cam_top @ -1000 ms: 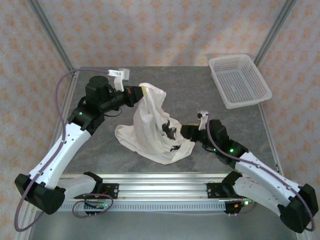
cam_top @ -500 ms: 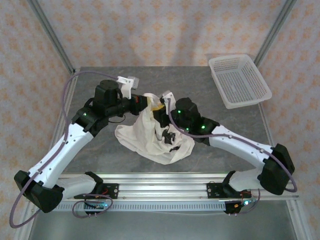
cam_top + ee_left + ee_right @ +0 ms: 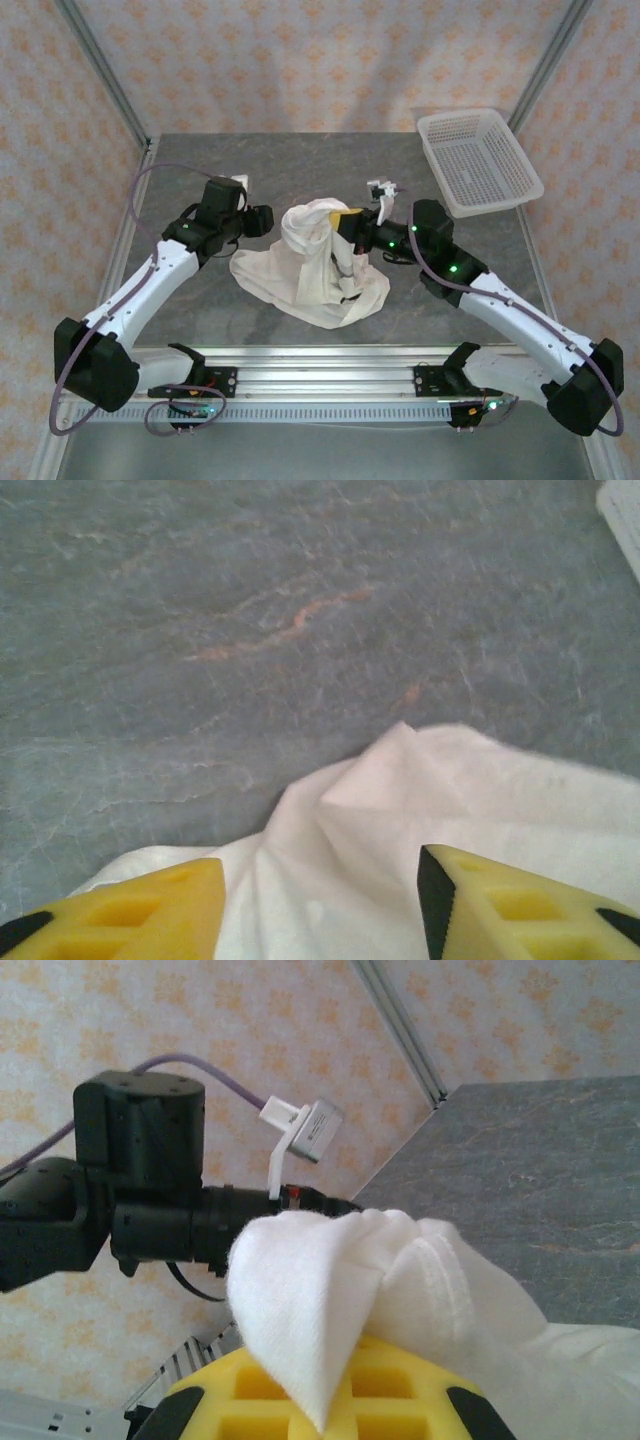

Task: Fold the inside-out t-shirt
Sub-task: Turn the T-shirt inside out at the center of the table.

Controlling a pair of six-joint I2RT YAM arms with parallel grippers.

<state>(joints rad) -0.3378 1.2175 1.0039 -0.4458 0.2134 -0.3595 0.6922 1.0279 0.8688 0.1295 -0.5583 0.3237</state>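
The inside-out t-shirt (image 3: 312,268) is a white crumpled heap in the middle of the table, with one part pulled up into a peak. My right gripper (image 3: 344,217) is shut on that peak from the right; in the right wrist view a fold of the shirt (image 3: 320,1270) drapes out of the closed yellow fingers (image 3: 400,1390). My left gripper (image 3: 269,220) hovers just left of the raised cloth, apart from it. In the left wrist view it (image 3: 320,910) stands open, and the shirt (image 3: 400,810) lies loose beyond its yellow fingertips (image 3: 150,910).
A white mesh basket (image 3: 480,160) sits at the table's back right corner. The grey stone-patterned tabletop (image 3: 200,300) shows around the shirt. The left arm's wrist (image 3: 140,1200) is close behind the cloth in the right wrist view. A metal rail (image 3: 320,378) runs along the near edge.
The left gripper has opened, let go of the shirt's top and drawn back to the left. The right gripper, shut on that top, has moved up.
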